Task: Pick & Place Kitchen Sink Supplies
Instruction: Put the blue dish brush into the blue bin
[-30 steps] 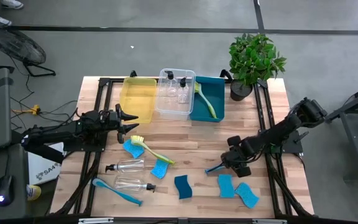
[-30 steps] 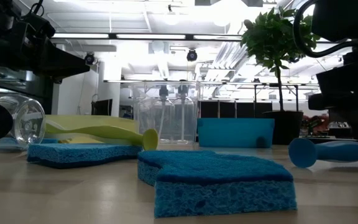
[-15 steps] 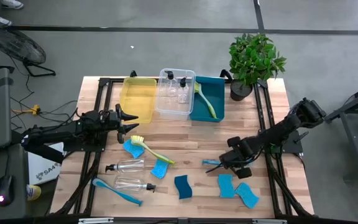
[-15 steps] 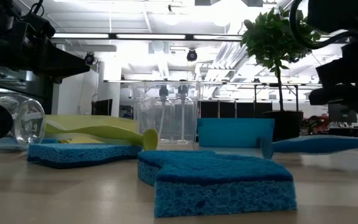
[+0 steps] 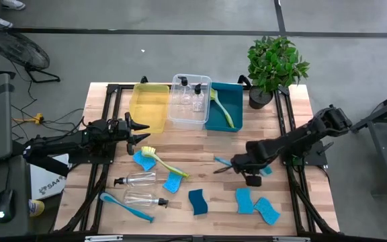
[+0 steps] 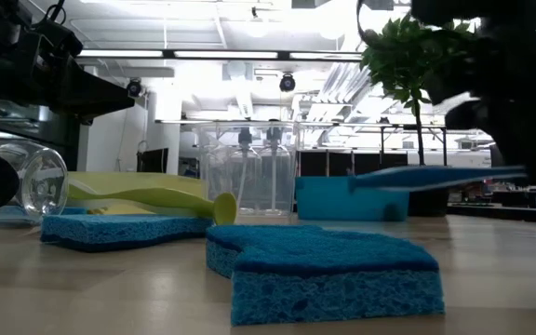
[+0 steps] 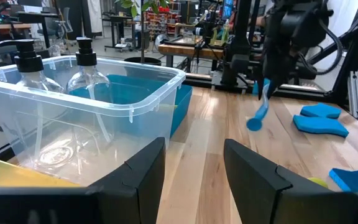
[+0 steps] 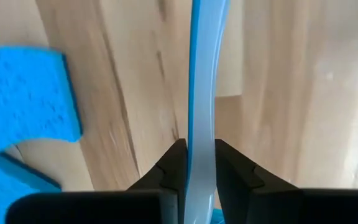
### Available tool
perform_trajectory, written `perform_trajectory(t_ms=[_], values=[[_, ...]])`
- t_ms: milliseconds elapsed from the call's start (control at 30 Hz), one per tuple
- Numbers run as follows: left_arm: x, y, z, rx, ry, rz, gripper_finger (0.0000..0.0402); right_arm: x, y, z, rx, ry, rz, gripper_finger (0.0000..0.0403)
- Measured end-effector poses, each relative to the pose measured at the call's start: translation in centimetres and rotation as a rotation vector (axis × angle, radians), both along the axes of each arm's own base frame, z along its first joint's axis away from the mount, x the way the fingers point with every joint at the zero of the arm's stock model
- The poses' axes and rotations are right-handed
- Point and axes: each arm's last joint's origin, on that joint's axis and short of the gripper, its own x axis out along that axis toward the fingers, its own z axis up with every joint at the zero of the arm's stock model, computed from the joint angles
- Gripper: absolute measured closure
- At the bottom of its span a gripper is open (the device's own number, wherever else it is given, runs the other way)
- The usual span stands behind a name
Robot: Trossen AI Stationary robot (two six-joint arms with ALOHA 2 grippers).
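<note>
My right gripper (image 5: 248,166) is at the table's right middle, shut on a blue dish brush (image 6: 426,177) that hangs above the wood. My left gripper (image 7: 194,180) stands open and level at the left, beside the yellow bin (image 5: 150,104), touching nothing. On the table lie several blue sponges (image 5: 197,200), two clear bottles (image 5: 136,179) on their sides, a yellow-green brush (image 5: 163,161) and another blue brush (image 5: 126,207). In the clear bin (image 5: 190,101) stand two bottles. A yellow-green brush lies in the teal bin (image 5: 225,107). My right gripper pinches the blue brush's handle (image 8: 201,134) between its two fingers. The fingers come from above, pointing down, and lie across the handle. The brush is lifted clear of the table and about level, its long free end (image 5: 222,163) sticking out toward the table's left.
The three bins stand in a row at the far middle, with a potted plant (image 5: 274,64) at the far right corner. Two sponges (image 5: 244,200) lie just on the near side of my right gripper. Bare wood lies between the bins and the scattered things.
My right gripper has risen and gone a little toward the far edge and the left, rolling somewhat as it went. The blue brush, which lay on the table a second ago, has come up with it and now hangs clear and about level.
</note>
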Motion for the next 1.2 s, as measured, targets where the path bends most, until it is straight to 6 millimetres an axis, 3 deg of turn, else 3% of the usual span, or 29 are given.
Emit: perform_trajectory(t_ms=[400,667,900,1200], values=[[0.0,0.0,0.0,0.000,0.000,0.000,0.0241,0.8,-3.7,3.8,-0.206,0.066,-0.161,0.0343],[0.0,0.0,0.0,0.000,0.000,0.000,0.0241,0.4,-7.1,5.2,-0.334,0.079,-0.229,0.0345],[0.0,0.0,0.0,0.000,0.000,0.000,0.0241,-0.5,-10.5,6.6,-0.348,-0.002,-0.342,0.0347],[0.0,0.0,0.0,0.000,0.000,0.000,0.0241,-0.1,-14.2,7.5,-0.215,-0.185,-0.418,0.0335]])
